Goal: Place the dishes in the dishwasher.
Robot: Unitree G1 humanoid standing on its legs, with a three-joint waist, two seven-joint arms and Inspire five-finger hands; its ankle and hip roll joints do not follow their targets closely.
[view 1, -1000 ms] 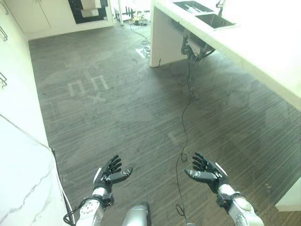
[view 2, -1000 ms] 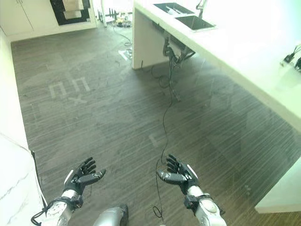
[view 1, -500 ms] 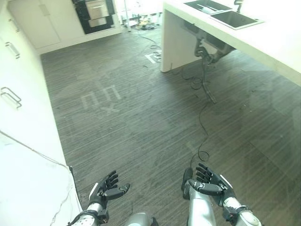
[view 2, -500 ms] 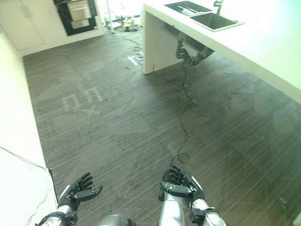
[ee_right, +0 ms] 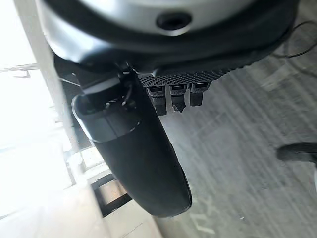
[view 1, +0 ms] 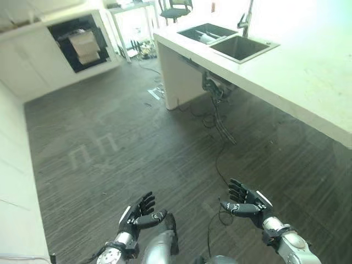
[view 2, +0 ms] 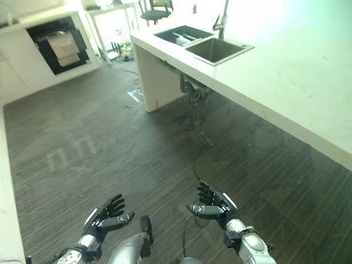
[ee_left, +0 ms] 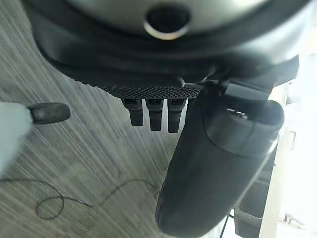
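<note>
Dishes (view 1: 204, 36) lie in the far basin of a double sink (view 1: 228, 42) at the upper right of the frame, set in a long white worktop (view 1: 308, 82). A dark closed appliance (view 1: 77, 44) sits in the cabinets at upper left. Low in the frame, the left hand (view 1: 138, 215) and right hand (view 1: 246, 202) hang over dark wood floor (view 1: 121, 148), fingers spread wide, holding nothing.

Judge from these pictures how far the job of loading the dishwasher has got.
Nothing looks done yet. The left hand and the right hand hang open above the floor, holding nothing. Something pale, perhaps dishes, lies in the far basin of the sink on the counter. Left: reach the sink, pick up dishes and load them.
</note>
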